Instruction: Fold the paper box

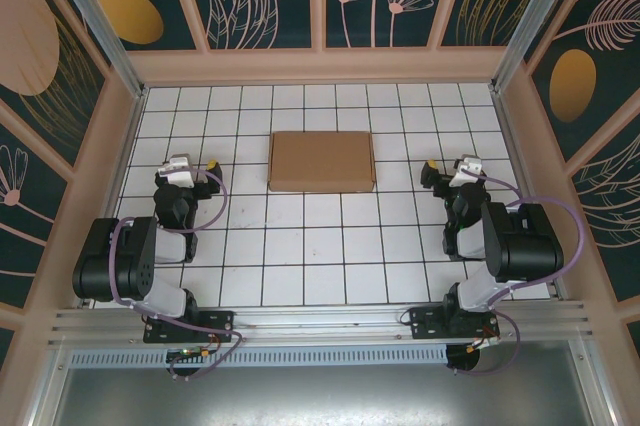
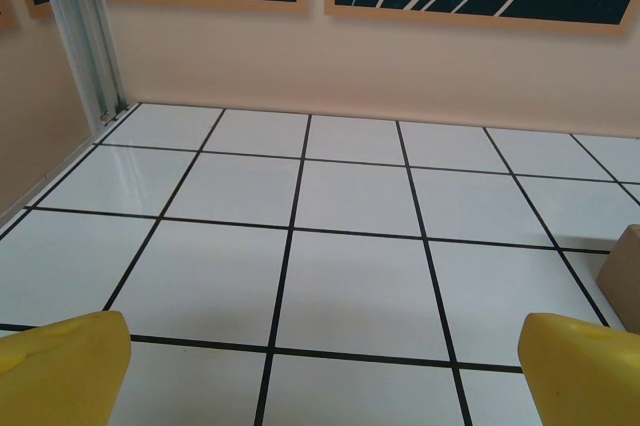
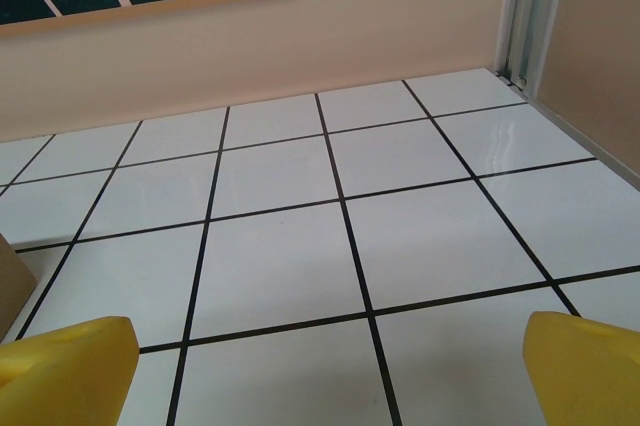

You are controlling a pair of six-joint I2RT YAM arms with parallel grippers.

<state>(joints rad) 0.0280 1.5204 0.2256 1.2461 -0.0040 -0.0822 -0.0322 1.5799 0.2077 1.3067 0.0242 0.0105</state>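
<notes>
At the left side of the desk (image 1: 300, 246) the left tool (image 1: 212, 172) is seen, turned toward the far wall. In the left wrist view its yellow fingers (image 2: 60, 366) are spread wide, and only white tiles are found between them: nothing is held. At the right edge of that view a brown cardboard corner is noticed, and it shows some height.

In the middle, a little toward the far wall, the paper box (image 1: 321, 161) is laid flat on the tiles, well apart from both tools. From above it is seen as one neat brown rectangle. A crease line runs close to its near edge, and no loose flaps or notches are seen sticking out.

At the right side the right tool (image 1: 428, 174) is placed like a mirror of the left one, facing the far wall. Its jaws are also held wide apart and nothing is gripped. A small piece of the box is caught at the left edge of the right wrist view.

As to progress, the folding is judged to be mostly or fully done, because the shape is closed and compact and it is touched by neither tool. Whether the tabs are tucked in cannot be told from these views. If something is left, it is probably only a last pressing of the lid.
</notes>
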